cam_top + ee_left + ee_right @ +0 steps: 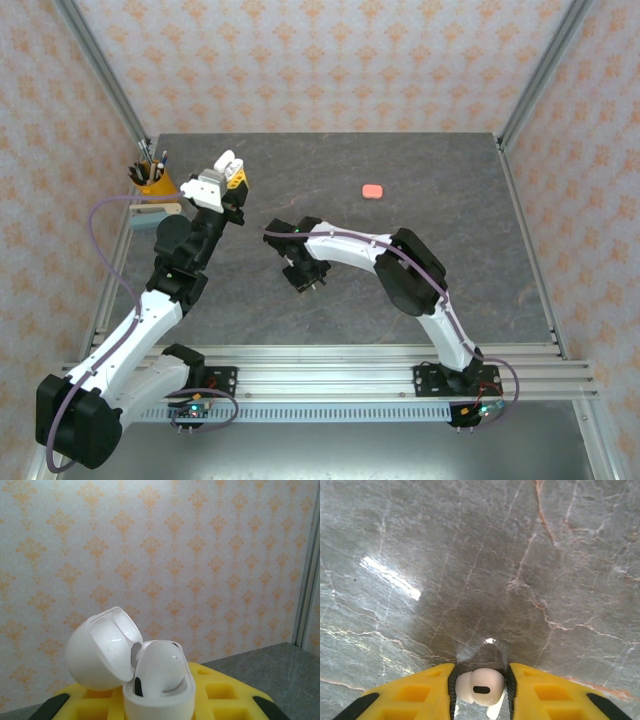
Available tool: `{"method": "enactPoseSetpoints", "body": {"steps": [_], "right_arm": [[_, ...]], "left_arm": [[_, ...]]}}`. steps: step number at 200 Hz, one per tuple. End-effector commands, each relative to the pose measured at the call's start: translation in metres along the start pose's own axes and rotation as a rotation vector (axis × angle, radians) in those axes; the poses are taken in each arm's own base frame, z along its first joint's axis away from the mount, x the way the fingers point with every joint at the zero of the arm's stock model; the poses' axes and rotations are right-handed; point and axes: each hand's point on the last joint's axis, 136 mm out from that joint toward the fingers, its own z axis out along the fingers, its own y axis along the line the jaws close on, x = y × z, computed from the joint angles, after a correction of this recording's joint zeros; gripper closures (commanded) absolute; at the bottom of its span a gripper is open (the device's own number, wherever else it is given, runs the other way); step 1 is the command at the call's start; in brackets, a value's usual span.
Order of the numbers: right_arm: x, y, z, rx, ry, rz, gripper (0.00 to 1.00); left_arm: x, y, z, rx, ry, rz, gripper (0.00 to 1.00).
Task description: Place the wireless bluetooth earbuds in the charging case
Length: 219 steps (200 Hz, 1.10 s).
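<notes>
A grey marble-patterned table (330, 330) sits inside patterned walls, with two robot arms bolted at its near edge.

The left arm reaches up and back. The left gripper (232, 176) is clamped on a white charging case (159, 702), holding it in the air in front of the wallpaper. The case is open, with its rounded lid (97, 652) tipped back to the left. A glossy white rounded shape sits in the case body and may be an earbud, but I cannot say for sure.

The right arm bends in toward the middle of the table and points down. The yellow fingers (420, 692) of the right gripper (480, 672) are closing on both sides of a white earbud (481, 686), with the dark pads not yet clamped on it.

Well apart from both arms, a salmon-pink case (372, 190) lies toward the far side. A yellow pen cup (152, 182) stands at the far left corner.
</notes>
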Motion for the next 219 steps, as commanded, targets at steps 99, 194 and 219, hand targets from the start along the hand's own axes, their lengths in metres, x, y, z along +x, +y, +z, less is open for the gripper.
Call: {"method": "enactPoseSetpoints", "body": {"steps": [99,194,219], "right_arm": [[0.009,-0.035,-0.024,0.126,-0.068,0.118,0.78],[-0.024,-0.111,-0.087,0.226,-0.322,0.381,0.78],[-0.04,-0.128,-0.132,0.239,-0.437,0.417,0.77]], "left_arm": [[-0.029,0.003,0.002,-0.002,-0.073,-0.005,1.0],[-0.026,-0.001,0.001,0.019,-0.056,-0.002,1.0],[-0.027,-0.002,0.001,0.029,-0.055,-0.002,1.0]]}}
